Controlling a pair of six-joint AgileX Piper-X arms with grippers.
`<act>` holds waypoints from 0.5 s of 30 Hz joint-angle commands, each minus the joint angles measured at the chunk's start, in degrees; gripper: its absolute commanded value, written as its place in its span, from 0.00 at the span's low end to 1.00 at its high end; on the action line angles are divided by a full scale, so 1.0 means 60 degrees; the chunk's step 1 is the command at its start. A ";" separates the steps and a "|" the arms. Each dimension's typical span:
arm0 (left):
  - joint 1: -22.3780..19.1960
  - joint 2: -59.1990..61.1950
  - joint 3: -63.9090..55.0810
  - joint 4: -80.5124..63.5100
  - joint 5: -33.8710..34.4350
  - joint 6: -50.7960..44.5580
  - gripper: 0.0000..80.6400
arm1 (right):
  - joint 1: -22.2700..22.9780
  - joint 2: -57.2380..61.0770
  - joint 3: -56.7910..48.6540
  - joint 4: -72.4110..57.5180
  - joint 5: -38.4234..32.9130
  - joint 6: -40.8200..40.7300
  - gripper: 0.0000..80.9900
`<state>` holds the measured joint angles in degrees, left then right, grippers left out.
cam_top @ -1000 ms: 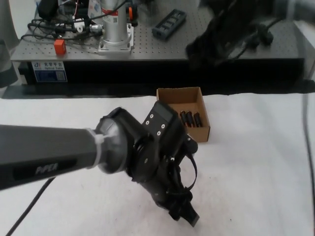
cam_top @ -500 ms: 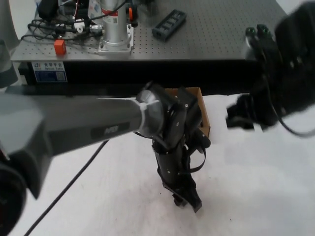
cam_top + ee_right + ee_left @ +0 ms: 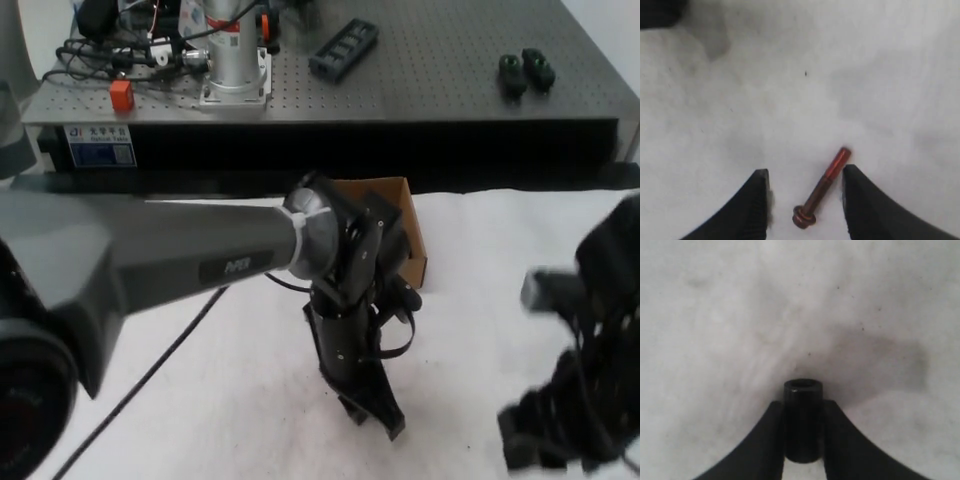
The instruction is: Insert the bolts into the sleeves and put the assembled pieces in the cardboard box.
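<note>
1 box [image 3: 416,264] on cloth [image 3: 480,330], breadboard [image 3: 430,70] behind

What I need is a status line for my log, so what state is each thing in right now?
left tool: shut on the sleeve.
sleeve: clamped in the left tool, far end open, no bolt in it.
right tool: open, straddling the bolt.
bolt: lying loose on the white cloth, not gripped.
cardboard box: upright, top open; contents hidden from view.
</note>
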<state>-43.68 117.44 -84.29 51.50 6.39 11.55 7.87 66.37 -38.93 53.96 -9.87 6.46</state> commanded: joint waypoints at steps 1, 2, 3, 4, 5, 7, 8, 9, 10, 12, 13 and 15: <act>0.0347 -0.0829 0.0348 0.0269 -0.0192 -0.0348 0.01 | 0.0331 0.0328 0.0567 0.0121 0.0045 0.0531 0.42; 0.0525 -0.1208 0.0678 0.0153 -0.0192 -0.0519 0.01 | 0.0385 0.0399 0.0741 0.0056 0.0109 0.0737 0.42; 0.0709 -0.1622 0.1060 0.0016 -0.0167 -0.0709 0.01 | 0.0392 0.0445 0.0929 -0.0076 0.0129 0.0892 0.42; 0.0900 -0.2081 0.1474 -0.0114 -0.0168 -0.0905 0.01 | 0.0390 0.0495 0.1117 -0.0314 0.0129 0.1010 0.42; 0.1088 -0.2563 0.1919 -0.0268 -0.0129 -0.1063 0.01 | 0.0390 0.0522 0.1284 -0.0575 0.0129 0.1117 0.42; 0.1401 -0.3420 0.2712 -0.0586 0.0022 -0.1121 0.01 | 0.0390 0.0584 0.1536 -0.1059 0.0129 0.1220 0.41; 0.1548 -0.3862 0.3109 -0.0739 0.0069 -0.1141 0.01 | 0.0390 0.0650 0.1648 -0.1177 0.0112 0.1351 0.39; 0.1667 -0.4285 0.3467 -0.0885 0.0066 -0.1168 0.01 | 0.0390 0.0701 0.1700 -0.1181 -0.0003 0.1370 0.37; 0.1749 -0.4561 0.3718 -0.1009 0.0066 -0.1230 0.01 | 0.0390 0.0812 0.1758 -0.1177 -0.0048 0.1398 0.35; 0.1850 -0.5208 0.4209 -0.1219 0.0138 -0.1366 0.01 | 0.0390 0.1054 0.1838 -0.1325 -0.0066 0.1501 0.33; 0.1845 -0.5414 0.4402 -0.1295 0.0147 -0.1366 0.01 | 0.0390 0.1179 0.1845 -0.1472 -0.0100 0.1501 0.33; 0.1845 -0.5789 0.4655 -0.1382 0.0230 -0.1366 0.01 | 0.0390 0.1416 0.1842 -0.1954 -0.0241 0.1501 0.33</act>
<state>-32.80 82.47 -55.73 44.28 7.87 4.01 10.14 72.20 -27.99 46.83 -9.54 14.82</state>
